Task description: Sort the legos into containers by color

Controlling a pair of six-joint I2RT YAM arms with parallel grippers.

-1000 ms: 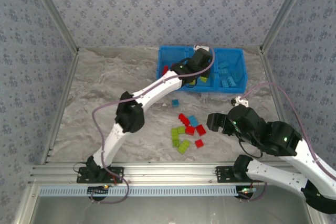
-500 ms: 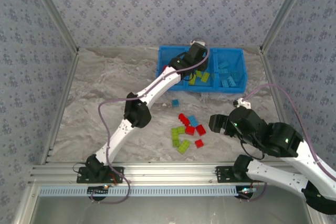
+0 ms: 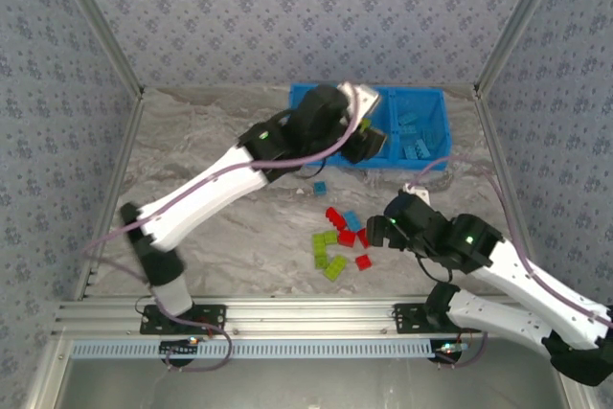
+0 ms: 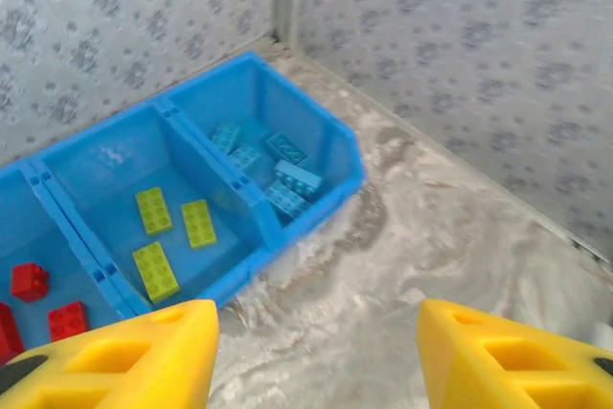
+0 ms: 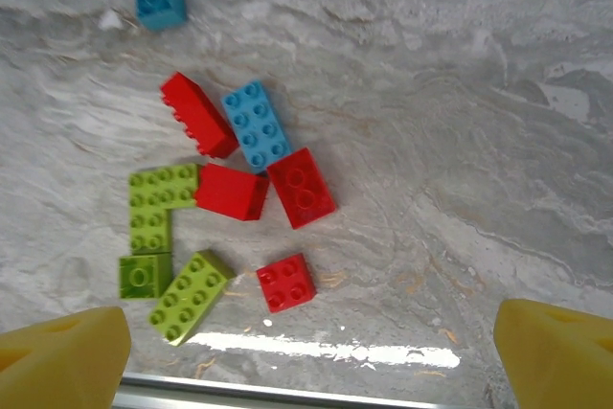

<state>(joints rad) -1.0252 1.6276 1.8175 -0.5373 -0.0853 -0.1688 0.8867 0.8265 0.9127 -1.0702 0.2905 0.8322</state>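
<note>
Legos (image 5: pixel 230 191) lie in a mixed cluster on the table (image 5: pixel 460 141), others sorted in the blue bin (image 4: pixel 350 155). Our left gripper (image 4: pixel 316 356) hangs parted and empty by the bin; our right gripper (image 5: pixel 308 356) hangs wide above the cluster. We judge a pick is next: drop onto one outlying piece and close squarely.

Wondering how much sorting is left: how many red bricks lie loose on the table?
4 red bricks, clustered: one beside the light blue brick, two side by side next to the green bricks, one small, apart, nearest the robot. None looks hidden.
</note>
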